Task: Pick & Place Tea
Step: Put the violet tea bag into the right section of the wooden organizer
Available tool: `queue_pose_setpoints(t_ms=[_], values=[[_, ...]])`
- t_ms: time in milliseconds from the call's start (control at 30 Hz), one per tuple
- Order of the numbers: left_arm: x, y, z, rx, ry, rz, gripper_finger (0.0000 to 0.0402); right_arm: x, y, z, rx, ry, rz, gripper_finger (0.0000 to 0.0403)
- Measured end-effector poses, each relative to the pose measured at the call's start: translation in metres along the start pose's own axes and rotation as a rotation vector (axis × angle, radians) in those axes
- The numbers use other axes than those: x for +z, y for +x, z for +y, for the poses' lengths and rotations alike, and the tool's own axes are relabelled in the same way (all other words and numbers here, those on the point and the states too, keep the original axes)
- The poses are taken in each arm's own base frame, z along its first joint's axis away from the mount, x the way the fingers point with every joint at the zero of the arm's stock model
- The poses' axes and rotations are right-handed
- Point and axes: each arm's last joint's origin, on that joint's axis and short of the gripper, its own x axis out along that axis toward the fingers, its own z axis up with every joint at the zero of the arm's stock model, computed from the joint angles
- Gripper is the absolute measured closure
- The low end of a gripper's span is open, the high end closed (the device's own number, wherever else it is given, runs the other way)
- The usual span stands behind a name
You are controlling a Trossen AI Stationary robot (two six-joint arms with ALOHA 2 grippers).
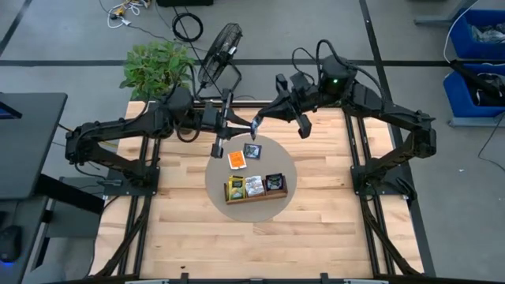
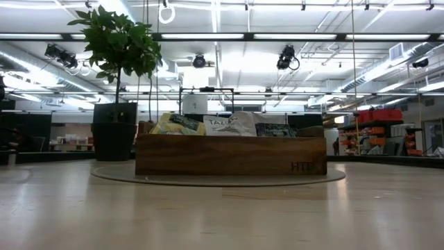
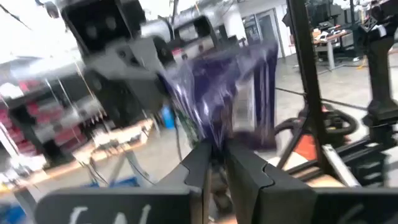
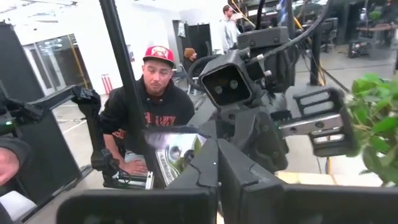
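Two grippers meet in the air over the counter's [image 1: 181, 229] far edge, behind the tray [image 1: 254, 196]. A dark blue tea packet [image 3: 233, 93] hangs between them: the left gripper [image 3: 214, 155] is letting go of its lower edge, and the right gripper [image 4: 214, 155] is clenched on it.

Grey floor [image 1: 71, 39] around table, blue bins [image 1: 477, 47] at right; ceiling strip lights [image 2: 305, 36], potted plant [image 2: 119, 48].

Both arms raised, meeting above table's far side; left gripper [image 1: 251, 125] slightly open and opening, right gripper [image 4: 216, 163] shut.
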Motion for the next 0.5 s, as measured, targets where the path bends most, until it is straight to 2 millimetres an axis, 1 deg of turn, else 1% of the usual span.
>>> queue_pose_setpoints(t_ms=[167,233,367,433,500], values=[[-0.009,0.0,-0.002,-0.005,-0.156,0.093,0.0352,0.008,-0.019,0.003,-0.039,-0.016,-0.005,0.0402],[-0.014,-0.001,-0.004,0.0,-0.224,0.14,0.0351,0.007,-0.025,0.003,-0.083,-0.02,0.026,0.0402],[-0.024,-0.003,-0.005,0.052,-0.419,0.248,0.0351,-0.003,-0.043,0.007,-0.251,-0.045,0.179,0.0403],[-0.027,-0.004,-0.005,0.12,-0.48,0.287,0.0351,-0.013,-0.048,0.006,-0.343,-0.044,0.289,0.0403],[-0.028,-0.004,-0.003,0.194,-0.499,0.295,0.0351,-0.024,-0.049,0.005,-0.406,-0.03,0.405,0.0403]])
